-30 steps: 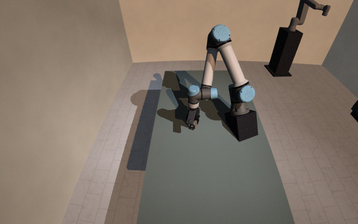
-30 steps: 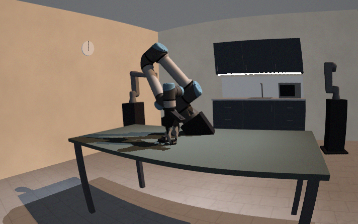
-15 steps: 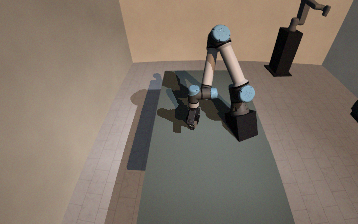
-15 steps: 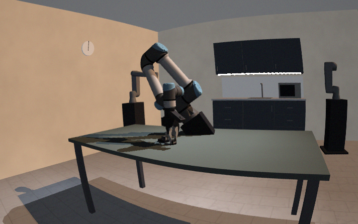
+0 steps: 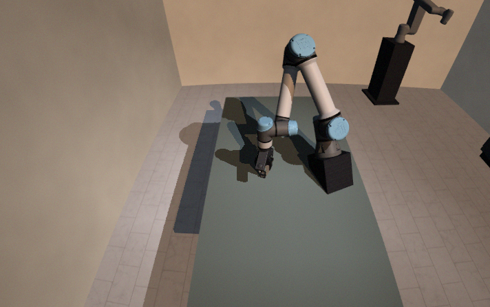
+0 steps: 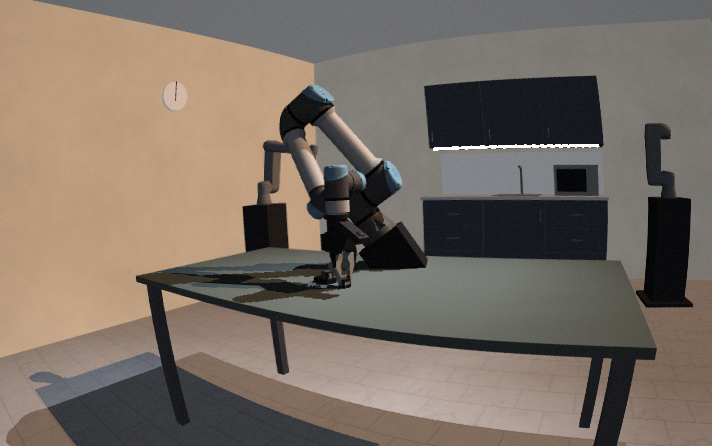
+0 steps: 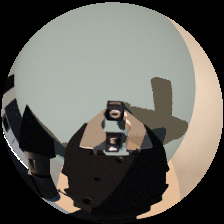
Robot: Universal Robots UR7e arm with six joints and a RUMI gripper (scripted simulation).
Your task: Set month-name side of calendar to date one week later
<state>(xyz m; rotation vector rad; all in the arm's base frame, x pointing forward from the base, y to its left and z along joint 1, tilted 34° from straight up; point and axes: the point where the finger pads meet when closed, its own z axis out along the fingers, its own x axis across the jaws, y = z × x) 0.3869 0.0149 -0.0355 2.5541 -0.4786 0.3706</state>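
Cube (image 7: 115, 111) sits clamped between the gripper's (image 7: 114, 125) fingers, low over the grey table (image 6: 472, 294) near the arm's base (image 5: 336, 173); the arm (image 5: 289, 90) folds sharply, wrist pointing down.

Kitchen-like room; dark cabinets (image 6: 512, 110), counter with sink (image 6: 517, 194), microwave (image 6: 574, 180), wall clock (image 6: 174, 96), tiled floor (image 6: 399, 388)

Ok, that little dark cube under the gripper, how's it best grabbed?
By two opposite flat sides, coming straight down from above: the cube sits low on the table, so likely only its sides offer parallel faces. The gripper is shut on it that way.
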